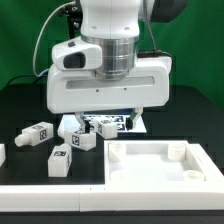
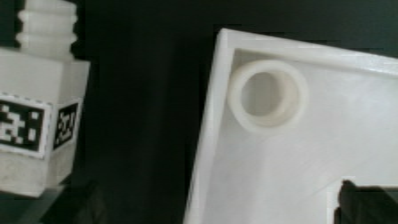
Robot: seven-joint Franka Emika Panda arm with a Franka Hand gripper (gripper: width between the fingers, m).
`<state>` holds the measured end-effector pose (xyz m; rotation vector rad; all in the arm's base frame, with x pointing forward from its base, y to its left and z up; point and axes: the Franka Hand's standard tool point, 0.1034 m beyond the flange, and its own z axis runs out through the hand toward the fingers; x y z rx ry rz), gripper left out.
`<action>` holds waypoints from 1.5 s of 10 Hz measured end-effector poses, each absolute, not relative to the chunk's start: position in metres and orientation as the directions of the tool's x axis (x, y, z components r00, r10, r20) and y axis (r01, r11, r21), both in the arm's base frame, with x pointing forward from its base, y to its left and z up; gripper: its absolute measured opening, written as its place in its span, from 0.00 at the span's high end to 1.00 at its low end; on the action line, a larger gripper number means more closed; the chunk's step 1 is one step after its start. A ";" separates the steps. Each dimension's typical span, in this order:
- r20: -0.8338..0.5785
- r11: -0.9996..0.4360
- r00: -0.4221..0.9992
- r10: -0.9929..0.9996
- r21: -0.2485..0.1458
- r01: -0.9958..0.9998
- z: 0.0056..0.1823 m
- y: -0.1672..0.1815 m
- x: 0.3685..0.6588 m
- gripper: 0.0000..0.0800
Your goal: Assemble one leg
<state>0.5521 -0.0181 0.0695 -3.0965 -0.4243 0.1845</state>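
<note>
The gripper point(image 1: 104, 110) hung low over the black table point(image 1: 20, 112), with a green backdrop point(image 1: 18, 40) behind. Its fingers showed below the white wrist housing point(image 1: 105, 88), spread wide open. The leg point(image 2: 39, 110), partly cut off, lay near the square panel point(image 2: 302, 150), a dark gap between them. Its tag point(image 2: 36, 125) bore no readable writing

Exterior view: lighting was bright and even; the white panel point(image 1: 160, 168) glared against the black table point(image 1: 15, 112); shadows faint. Wrist view: dimmer, close-range focus was soft; the leg point(image 2: 36, 110) tag and panel rim blurred.
</note>
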 end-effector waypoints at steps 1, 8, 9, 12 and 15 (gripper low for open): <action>-0.104 -0.950 0.944 0.313 -0.023 0.313 0.070 -0.016 0.549 0.19; -0.264 -0.952 0.915 0.304 -0.068 0.297 0.080 0.010 0.468 0.19; -0.325 -0.956 0.899 0.292 -0.073 0.284 0.076 0.013 0.466 0.19; -0.528 -0.959 0.811 0.251 -0.025 0.281 0.058 0.013 0.440 0.19; -0.675 -0.964 0.706 0.212 -0.028 0.263 0.057 0.002 0.437 0.19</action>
